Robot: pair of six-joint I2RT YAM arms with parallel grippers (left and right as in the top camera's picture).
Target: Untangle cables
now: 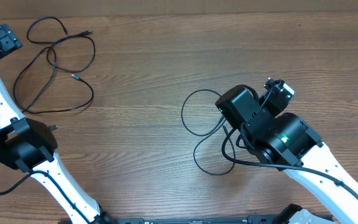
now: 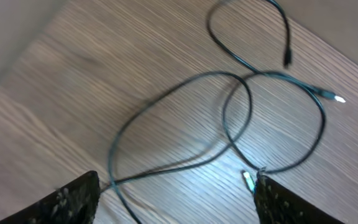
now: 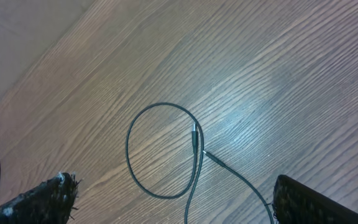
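across the wooden table [image 1: 166, 50]: the cables lie in two groups, well apart, with a left bunch [image 1: 53, 62] toward the far left corner and a single right cable [image 1: 183, 117] near the middle.
left gripper [image 2: 179, 196]: jaws apart, nothing clamped. it hangs well above the near edge of the left bunch, one strand running below one fingertip and a bright plug tip [image 2: 248, 181] below the other. neither touches.
why there: by my judgement it works the bunch's edge, where a single cord can be reached without catching the crossings.
right gripper [image 3: 174, 199]: jaws spread wide and empty. it hovers above the right cable, whose tail runs under the gap between the fingers.
why there: likely lined up over its own cord, away from the left bunch so the groups don't mix.
left bunch, look: thin black cords in wide overlapping loops, crossing at several spots, small metal-tipped ends lying free. it looks loose, with no tight knot showing.
right cable, look: one round loop crossing itself once, a plug end [image 3: 194, 129] at the crossing.
progress: judged partway, since the right cable lies separate while the left bunch has crossings to clear.
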